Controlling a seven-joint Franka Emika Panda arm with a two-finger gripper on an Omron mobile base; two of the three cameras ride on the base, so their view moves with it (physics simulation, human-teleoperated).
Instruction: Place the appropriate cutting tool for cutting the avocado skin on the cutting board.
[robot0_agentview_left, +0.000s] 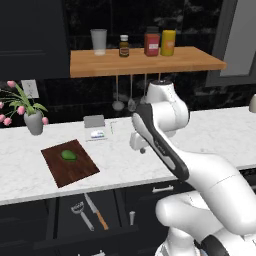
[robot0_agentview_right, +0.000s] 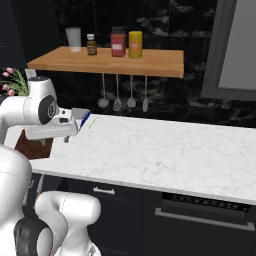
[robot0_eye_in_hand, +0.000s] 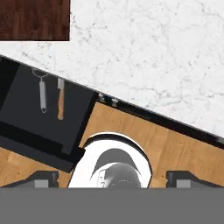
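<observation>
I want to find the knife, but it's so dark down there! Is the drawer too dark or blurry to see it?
No: in the left base view the open drawer is dim, yet the knife and peeler stand out, a bit soft. In the hand view both show sharper against the dark drawer, the bright marble counter above them. No glare on either.

Arm bent at elbow, folded back over itself; gripper (robot0_eye_in_hand: 112, 178) points straight down, jaws wide apart, empty.
</observation>
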